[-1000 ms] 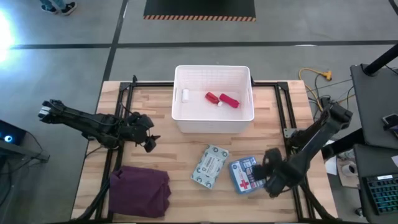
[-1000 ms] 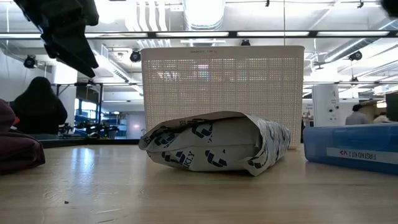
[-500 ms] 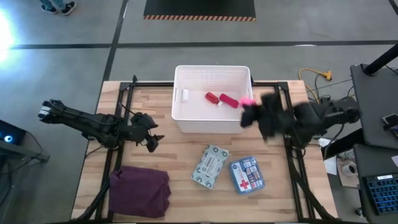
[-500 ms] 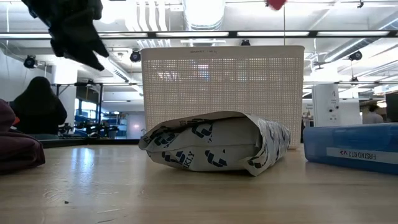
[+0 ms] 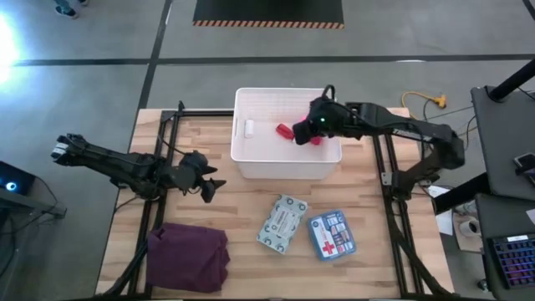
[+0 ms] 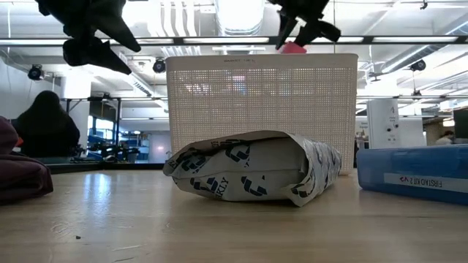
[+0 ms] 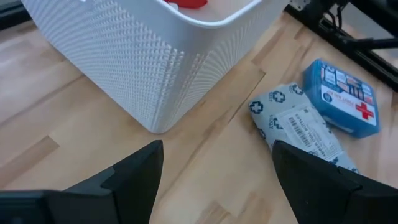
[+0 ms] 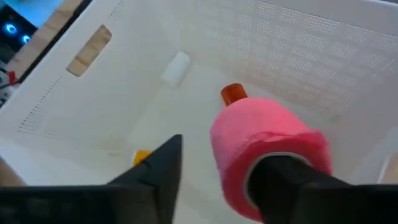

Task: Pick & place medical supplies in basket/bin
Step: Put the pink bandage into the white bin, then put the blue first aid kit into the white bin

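The left gripper [image 5: 203,181] waits with fingers spread above bare wood left of the white slotted plastic tub [image 5: 251,162]. On the table lie a grey-green flat packet printed with dark crosses [image 5: 282,222] and a blue box with a red cross [image 5: 332,235], its side reading "FIRST AID KIT" upside down in the low view. The right gripper [image 5: 313,134] is opening, a pink roll [image 8: 267,149] still on one finger, above the tub's right half.

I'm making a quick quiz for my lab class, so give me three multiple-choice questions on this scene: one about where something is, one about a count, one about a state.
1. Where is the right gripper?
A. Over the white basket
B. Over the maroon cloth
C. Beside the blue first-aid box

2. How many supplies lie on the table outside the basket?
A. None
B. Two
C. Four

3. What is the right gripper doing?
A. Open, empty
B. Releasing the pink roll
C. Holding a packet

Answers: 1 A, the high view shows it above the basket. 2 B, only the grey-green packet and first-aid box. 3 B, its wrist view shows the roll loose on one finger.
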### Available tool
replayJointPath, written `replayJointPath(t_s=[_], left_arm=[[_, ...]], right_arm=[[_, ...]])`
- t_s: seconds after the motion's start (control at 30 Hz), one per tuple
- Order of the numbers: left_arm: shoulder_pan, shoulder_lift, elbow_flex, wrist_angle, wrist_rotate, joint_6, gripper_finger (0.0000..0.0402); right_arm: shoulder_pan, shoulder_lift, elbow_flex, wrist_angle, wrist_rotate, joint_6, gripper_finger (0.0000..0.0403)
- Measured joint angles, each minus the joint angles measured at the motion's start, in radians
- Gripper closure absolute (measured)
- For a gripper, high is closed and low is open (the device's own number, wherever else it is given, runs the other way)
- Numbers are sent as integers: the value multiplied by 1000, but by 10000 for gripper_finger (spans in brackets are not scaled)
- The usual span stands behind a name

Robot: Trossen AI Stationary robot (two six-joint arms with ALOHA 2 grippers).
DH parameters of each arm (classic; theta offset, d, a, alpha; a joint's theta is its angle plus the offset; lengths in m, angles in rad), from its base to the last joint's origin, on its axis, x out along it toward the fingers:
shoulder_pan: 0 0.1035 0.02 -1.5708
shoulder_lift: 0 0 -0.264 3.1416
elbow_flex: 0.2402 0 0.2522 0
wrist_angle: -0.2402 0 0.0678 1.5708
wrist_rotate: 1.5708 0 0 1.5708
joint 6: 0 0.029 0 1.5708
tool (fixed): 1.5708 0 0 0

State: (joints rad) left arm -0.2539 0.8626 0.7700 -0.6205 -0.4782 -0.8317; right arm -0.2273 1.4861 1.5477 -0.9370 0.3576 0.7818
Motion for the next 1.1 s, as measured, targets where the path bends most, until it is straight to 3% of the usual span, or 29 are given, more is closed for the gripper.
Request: replayJointPath(t_s=[0.17,0.27,0.37,0.47,0.5,0.63,0.73,0.83,0.93,1.1], left_arm=[[0,-2,0,29,4,-43,118],[0,-15,0,106,13,-39,118],[1,-28,0,184,12,-10,118],[18,-47,0,297,5,44,118],[31,-54,0,349,2,69,118],[147,-81,9,564,-14,153,118],[301,-70,61,584,42,145,118],[454,-21,139,503,233,137,118],[502,44,218,403,410,135,118],[436,125,314,187,443,211,118]], right_arm=[[-1,35,44,1,-37,-31,167],[-22,46,84,2,-219,-73,134],[-35,71,127,0,-271,-84,117],[-71,121,188,-37,-528,-261,111],[-70,135,205,-41,-530,-306,111],[-27,163,269,-53,-368,-470,110],[-9,186,313,-67,-281,-521,110],[-13,205,363,-96,-214,-521,111],[-17,201,412,-170,-204,-521,113],[45,162,405,-398,-200,-463,114]])
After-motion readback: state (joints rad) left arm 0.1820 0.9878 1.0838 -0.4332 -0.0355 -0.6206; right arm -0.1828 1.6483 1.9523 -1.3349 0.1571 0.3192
